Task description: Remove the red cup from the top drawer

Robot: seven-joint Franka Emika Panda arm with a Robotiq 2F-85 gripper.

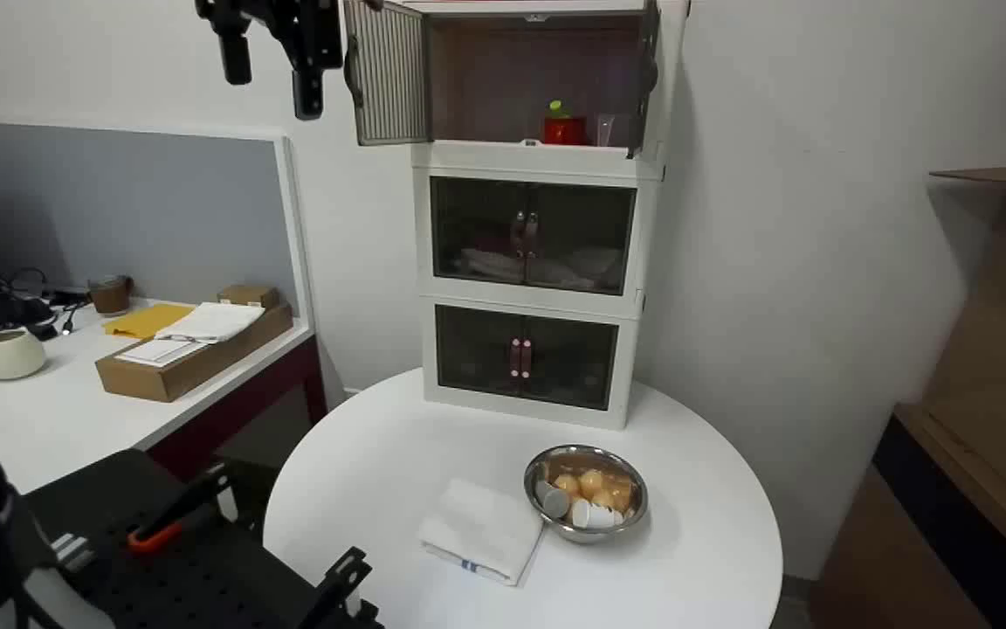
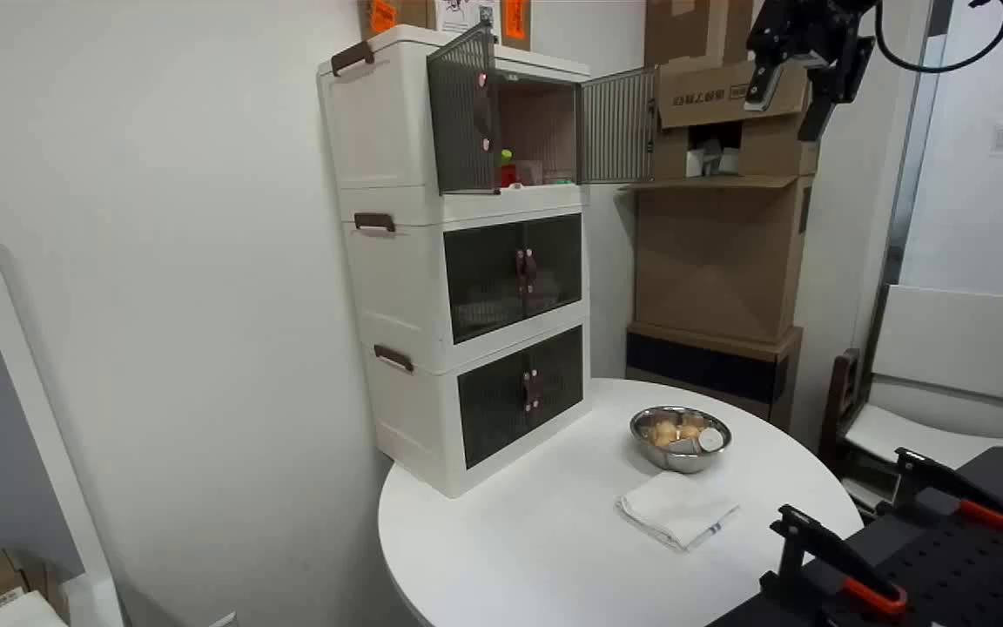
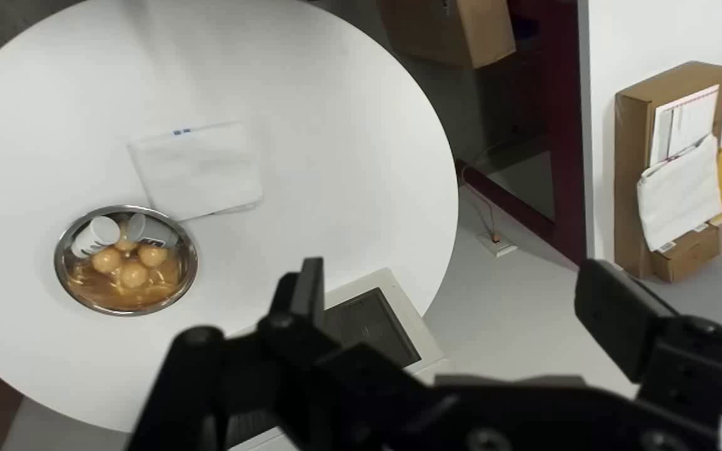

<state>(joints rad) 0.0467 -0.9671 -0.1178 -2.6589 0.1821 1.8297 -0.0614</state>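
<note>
Hanging jaws: spread, empty, left of the top drawer [image 1: 499, 74] in an exterior view.
Left door [image 1: 391, 77]: open; entering wide could strike it.
Red cup [image 1: 564, 132]: inside, toward the right; green bit [image 1: 557, 108] may spoil grip.
Clear container [image 1: 605, 130]: just right; spread jaws could topple it.

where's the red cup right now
In an exterior view, the red cup is inside the open top drawer, right of centre from that camera, just left of a small clear item.
</note>
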